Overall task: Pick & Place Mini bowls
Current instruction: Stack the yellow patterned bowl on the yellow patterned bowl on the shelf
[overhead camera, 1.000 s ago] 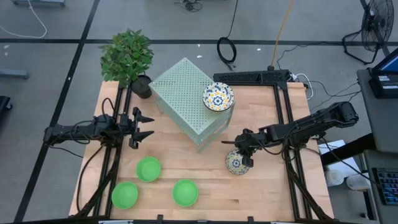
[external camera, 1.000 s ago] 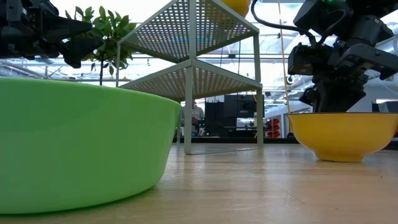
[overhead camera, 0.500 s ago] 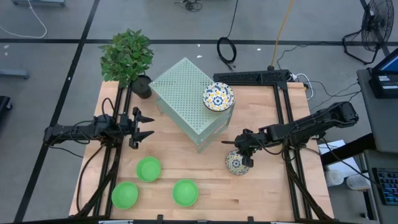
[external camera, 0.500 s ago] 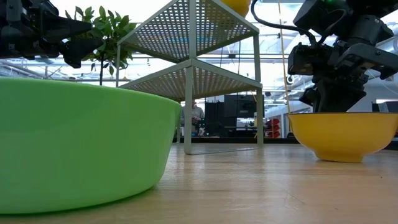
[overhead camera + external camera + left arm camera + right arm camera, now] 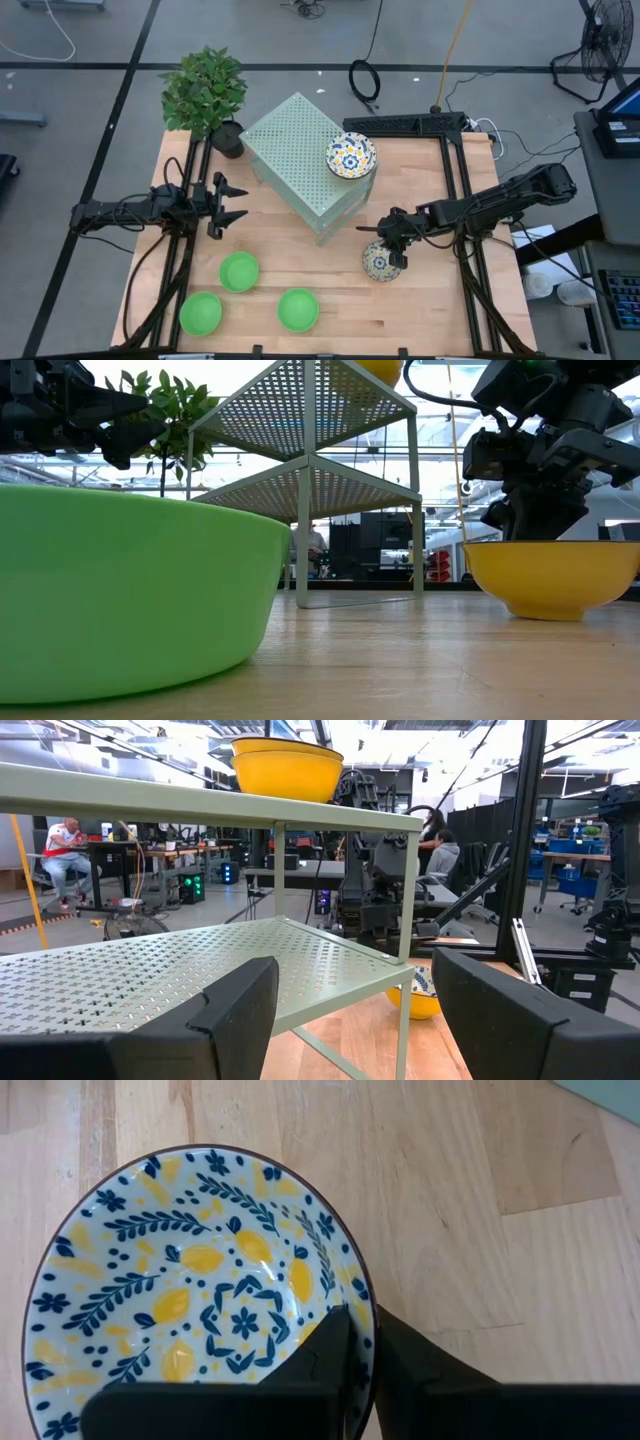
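Three plain green mini bowls point(image 5: 239, 271), point(image 5: 201, 313), point(image 5: 298, 309) stand on the table's near left; one fills the low view point(image 5: 120, 600). Two nested floral bowls sit on top of the pale green perforated shelf point(image 5: 300, 160). A third floral bowl point(image 5: 379, 263), yellow outside point(image 5: 552, 575), stands on the table near the shelf's right corner. My right gripper point(image 5: 397, 255) is down at this bowl's far rim, shut on it. My left gripper point(image 5: 232, 203) hangs open above the table, left of the shelf. My right gripper pinches the floral bowl's rim point(image 5: 362, 1315) on its far right side. One finger point(image 5: 335, 1365) is inside the bowl and the other point(image 5: 410, 1370) outside. The fingers come from above, pointing down. The bowl stands upright with its base on the table point(image 5: 545, 610).
A potted plant point(image 5: 205, 90) stands at the table's far left corner beside the shelf. The shelf has a lower perforated level point(image 5: 200, 970) with open space under its top. Black frame rails point(image 5: 455, 190) run along the table's right side. Bare wood lies between the green bowls and the floral bowl.
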`<action>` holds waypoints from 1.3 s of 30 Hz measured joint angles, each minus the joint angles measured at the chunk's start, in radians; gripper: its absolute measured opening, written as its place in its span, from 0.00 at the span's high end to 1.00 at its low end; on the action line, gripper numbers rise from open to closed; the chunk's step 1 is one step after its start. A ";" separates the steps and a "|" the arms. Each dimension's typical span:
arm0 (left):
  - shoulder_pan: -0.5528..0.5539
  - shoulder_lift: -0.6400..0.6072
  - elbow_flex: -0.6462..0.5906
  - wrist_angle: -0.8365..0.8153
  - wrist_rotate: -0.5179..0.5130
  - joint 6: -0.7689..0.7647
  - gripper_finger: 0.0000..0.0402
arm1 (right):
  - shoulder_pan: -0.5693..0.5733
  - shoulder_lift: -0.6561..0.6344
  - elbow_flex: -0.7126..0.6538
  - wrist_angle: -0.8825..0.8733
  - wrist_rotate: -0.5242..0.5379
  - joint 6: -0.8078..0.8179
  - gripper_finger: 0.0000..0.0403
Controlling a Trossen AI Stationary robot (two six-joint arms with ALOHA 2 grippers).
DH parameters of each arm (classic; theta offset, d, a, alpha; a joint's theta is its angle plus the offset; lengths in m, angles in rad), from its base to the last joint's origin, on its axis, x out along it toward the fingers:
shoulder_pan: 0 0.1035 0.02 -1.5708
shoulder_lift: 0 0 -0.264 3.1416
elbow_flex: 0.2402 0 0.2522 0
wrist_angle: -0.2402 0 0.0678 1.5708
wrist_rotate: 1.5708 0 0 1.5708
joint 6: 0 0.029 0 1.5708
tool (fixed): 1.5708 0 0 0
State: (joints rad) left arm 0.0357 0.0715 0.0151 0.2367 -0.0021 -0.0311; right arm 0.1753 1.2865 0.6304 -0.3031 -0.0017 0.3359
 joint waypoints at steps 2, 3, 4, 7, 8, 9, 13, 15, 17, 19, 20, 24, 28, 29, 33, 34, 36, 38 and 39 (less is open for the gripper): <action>0.000 0.000 0.000 0.000 0.000 0.000 0.33 | 0.000 0.000 0.000 0.000 0.000 0.000 0.95; 0.000 0.000 0.000 0.000 0.000 0.000 0.33 | 0.000 0.000 0.000 0.000 0.000 0.000 0.95; 0.000 0.000 0.000 0.000 0.000 0.000 0.33 | 0.000 0.000 0.000 0.000 0.000 0.000 0.95; 0.000 0.000 0.000 0.000 0.000 0.000 0.33 | 0.000 0.000 0.000 0.000 0.000 0.000 0.95; 0.000 0.000 0.000 0.000 0.000 0.000 0.33 | 0.000 0.000 0.000 0.000 0.000 0.000 0.95; 0.000 0.000 0.000 0.000 0.000 0.000 0.33 | 0.000 0.000 0.000 0.000 0.000 0.000 0.95; 0.000 0.000 0.000 0.000 0.000 0.000 0.33 | 0.000 0.000 0.000 0.000 0.000 0.000 0.95; 0.000 0.000 0.000 0.000 0.000 0.000 0.33 | 0.000 0.000 0.000 0.000 0.000 0.000 0.95; 0.000 0.000 0.000 0.000 0.000 0.000 0.33 | 0.000 0.000 0.000 0.000 0.000 0.000 0.95; 0.000 0.000 0.000 0.000 0.000 0.000 0.33 | 0.000 0.000 0.000 0.004 0.000 0.000 0.95; 0.000 0.000 0.000 0.000 0.000 0.000 0.33 | 0.000 0.000 0.000 0.007 -0.001 -0.001 0.95; 0.000 0.000 0.000 0.000 0.000 0.000 0.33 | 0.000 0.000 0.000 0.012 -0.001 -0.008 0.95; 0.000 0.000 0.000 0.000 0.000 0.000 0.33 | 0.000 0.000 0.000 0.013 -0.001 -0.008 0.95; 0.000 0.000 0.000 0.000 0.000 0.000 0.33 | 0.000 0.000 0.000 0.013 -0.002 -0.008 0.95; 0.000 0.000 0.000 0.000 0.000 0.000 0.33 | 0.000 0.000 0.000 0.014 -0.001 -0.008 0.95; 0.000 0.000 0.000 0.000 0.000 0.000 0.33 | 0.000 0.000 0.000 0.014 -0.001 -0.008 0.95; 0.000 0.000 0.000 0.000 0.000 0.000 0.33 | 0.000 0.000 0.000 0.014 -0.001 -0.008 0.95; 0.000 0.000 0.000 0.000 0.000 0.000 0.33 | 0.000 0.000 0.000 0.014 -0.001 -0.008 0.95; 0.000 0.000 0.000 0.000 0.000 0.000 0.33 | 0.000 0.000 0.000 0.014 -0.001 -0.008 0.95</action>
State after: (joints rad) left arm 0.0357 0.0715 0.0151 0.2365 -0.0021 -0.0311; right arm 0.1757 1.2869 0.6304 -0.2890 -0.0029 0.3283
